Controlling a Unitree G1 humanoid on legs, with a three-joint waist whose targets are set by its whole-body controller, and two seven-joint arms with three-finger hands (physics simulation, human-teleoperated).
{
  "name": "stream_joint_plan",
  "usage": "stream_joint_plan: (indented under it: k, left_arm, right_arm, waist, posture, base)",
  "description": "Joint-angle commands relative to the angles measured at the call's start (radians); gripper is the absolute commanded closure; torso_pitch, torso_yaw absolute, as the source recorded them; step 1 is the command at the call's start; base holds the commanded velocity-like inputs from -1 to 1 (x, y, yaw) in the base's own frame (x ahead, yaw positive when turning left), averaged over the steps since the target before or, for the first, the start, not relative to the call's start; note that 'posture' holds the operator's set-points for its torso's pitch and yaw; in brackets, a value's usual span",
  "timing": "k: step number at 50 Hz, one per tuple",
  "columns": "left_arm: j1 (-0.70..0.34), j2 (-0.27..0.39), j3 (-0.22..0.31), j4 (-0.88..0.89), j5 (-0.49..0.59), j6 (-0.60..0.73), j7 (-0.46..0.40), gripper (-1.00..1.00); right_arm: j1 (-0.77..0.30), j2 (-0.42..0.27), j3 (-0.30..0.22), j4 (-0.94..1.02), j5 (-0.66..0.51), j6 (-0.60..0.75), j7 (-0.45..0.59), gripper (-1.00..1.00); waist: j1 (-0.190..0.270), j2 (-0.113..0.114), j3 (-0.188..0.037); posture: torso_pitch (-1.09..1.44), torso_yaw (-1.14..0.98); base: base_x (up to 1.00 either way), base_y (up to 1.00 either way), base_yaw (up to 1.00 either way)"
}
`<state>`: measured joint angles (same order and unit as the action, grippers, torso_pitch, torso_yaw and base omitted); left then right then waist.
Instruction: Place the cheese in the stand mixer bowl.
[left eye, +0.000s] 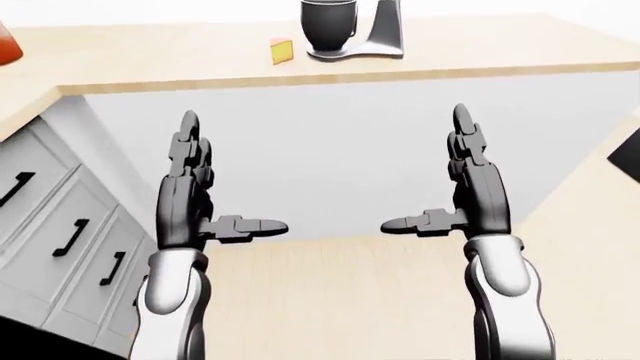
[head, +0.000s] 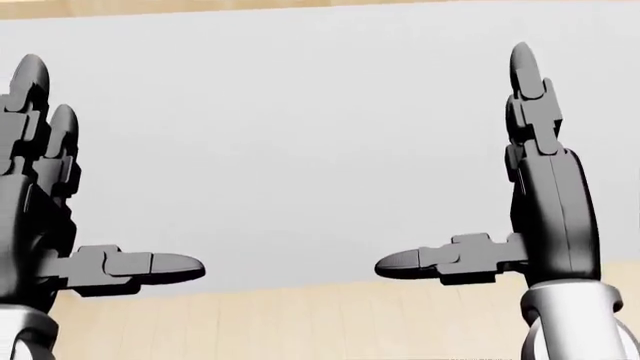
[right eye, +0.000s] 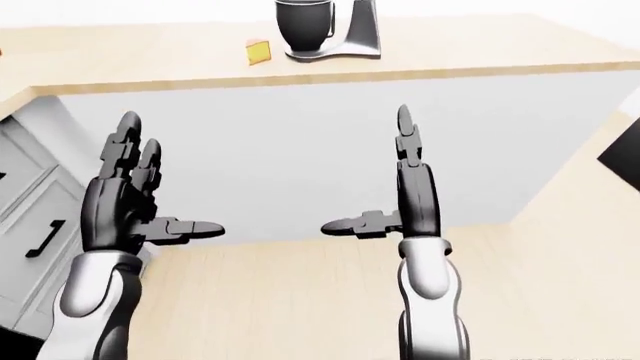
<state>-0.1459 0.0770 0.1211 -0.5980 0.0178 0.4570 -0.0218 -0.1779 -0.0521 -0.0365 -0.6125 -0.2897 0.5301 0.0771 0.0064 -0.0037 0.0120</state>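
In the left-eye view the cheese wedge (left eye: 282, 51) sits on the wooden counter (left eye: 150, 64), just left of the stand mixer (left eye: 385, 34) and its dark bowl (left eye: 330, 26), so nothing is done yet. The left hand (left eye: 205, 202) and right hand (left eye: 455, 199) hang spread and empty, well short of it. The head view shows only those splayed fingers against what looks like the counter's pale side panel (head: 300, 135), so approach, grasp and drop all remain.

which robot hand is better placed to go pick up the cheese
Probably the left robot hand: the cheese sits left of the stand mixer bowl, nearer its side than the right robot hand. Both are open, empty and far off.
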Motion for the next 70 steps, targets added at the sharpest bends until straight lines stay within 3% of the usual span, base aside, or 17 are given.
stream_joint_plan:
  k: [1,35,36,37,39,45,52,57,60,62,63,65,67,70]
  left_arm:
    - [-0.013,0.003,0.0,-0.038,0.003,-0.026,0.001,-1.0]
    - [-0.008,-0.002,-0.005,-0.054,0.015,-0.023,-0.005,-1.0]
    - [-0.005,-0.002,-0.006,-0.056,0.016,-0.023,-0.005,-1.0]
    - [-0.005,-0.003,-0.006,-0.059,0.016,-0.022,-0.006,-1.0]
    - [-0.023,0.002,0.002,-0.045,0.013,-0.016,-0.007,-1.0]
    - [-0.015,0.0,-0.002,-0.034,0.014,-0.036,-0.006,-1.0]
    - [-0.014,0.0,-0.003,-0.033,0.015,-0.039,-0.006,-1.0]
    - [-0.011,-0.001,-0.003,-0.037,0.016,-0.037,-0.005,-1.0]
    - [-0.008,-0.001,-0.003,-0.044,0.016,-0.035,-0.006,-1.0]
    - [-0.005,-0.002,-0.005,-0.047,0.017,-0.035,-0.006,-1.0]
    - [-0.004,-0.002,-0.005,-0.049,0.018,-0.033,-0.007,-1.0]
    - [-0.004,-0.002,-0.005,-0.048,0.018,-0.035,-0.007,-1.0]
    - [-0.017,0.001,0.0,-0.045,0.015,-0.025,-0.008,-1.0]
    - [-0.014,0.0,-0.002,-0.035,0.016,-0.038,-0.008,-1.0]
  right_arm:
    - [-0.022,-0.005,-0.005,-0.038,-0.005,-0.026,-0.005,-1.0]
    - [-0.018,-0.004,0.0,-0.043,-0.011,-0.027,0.003,-1.0]
    - [-0.018,-0.003,0.001,-0.044,-0.013,-0.028,0.002,-1.0]
    - [-0.018,-0.002,0.002,-0.045,-0.015,-0.027,0.002,-1.0]
    - [-0.018,-0.002,0.003,-0.047,-0.017,-0.025,0.002,-1.0]
    - [-0.018,-0.001,0.002,-0.045,-0.017,-0.028,0.003,-1.0]
    - [-0.019,-0.002,0.0,-0.039,-0.018,-0.033,0.001,-1.0]
    - [-0.02,-0.002,-0.001,-0.04,-0.019,-0.032,0.001,-1.0]
    - [-0.022,-0.002,-0.001,-0.043,-0.02,-0.028,0.002,-1.0]
    - [-0.021,-0.002,0.0,-0.043,-0.02,-0.028,0.002,-1.0]
    - [-0.021,-0.002,0.001,-0.044,-0.021,-0.027,0.001,-1.0]
    - [-0.021,-0.002,0.0,-0.043,-0.021,-0.027,0.002,-1.0]
    - [-0.021,-0.002,0.0,-0.043,-0.02,-0.028,0.002,-1.0]
    - [-0.022,-0.002,0.0,-0.042,-0.02,-0.027,0.002,-1.0]
  waist:
    - [0.0,0.001,-0.017]
    - [-0.003,0.002,-0.023]
    - [-0.004,0.005,-0.038]
    - [-0.003,0.007,-0.014]
    - [-0.004,0.011,0.003]
    - [-0.004,0.018,0.009]
    - [-0.005,0.004,0.015]
    - [-0.007,0.016,0.01]
    - [-0.008,0.034,0.011]
    - [-0.013,0.068,0.014]
    - [-0.006,0.042,0.012]
    - [-0.004,0.066,0.017]
    - [0.001,0.062,0.007]
    - [0.003,0.042,0.011]
  posture:
    - [0.0,0.0]
    - [0.0,0.0]
    - [0.0,0.0]
    - [0.0,0.0]
    - [0.0,0.0]
    - [0.0,0.0]
    - [0.0,0.0]
    - [0.0,0.0]
    - [0.0,0.0]
    - [0.0,0.0]
    - [0.0,0.0]
    - [0.0,0.0]
    - [0.0,0.0]
    - [0.0,0.0]
  base:
    - [0.0,0.0,0.0]
    - [0.0,0.0,0.0]
    - [0.09,0.0,0.0]
    - [0.11,0.0,0.0]
    - [0.1,0.0,0.0]
    - [0.11,0.0,0.0]
    - [0.11,0.0,0.0]
    - [0.1,0.0,0.0]
    - [0.11,0.0,0.0]
    - [0.11,0.0,0.0]
    - [0.11,0.0,0.0]
    - [0.11,0.0,0.0]
    - [0.1,0.0,0.0]
    - [0.1,0.0,0.0]
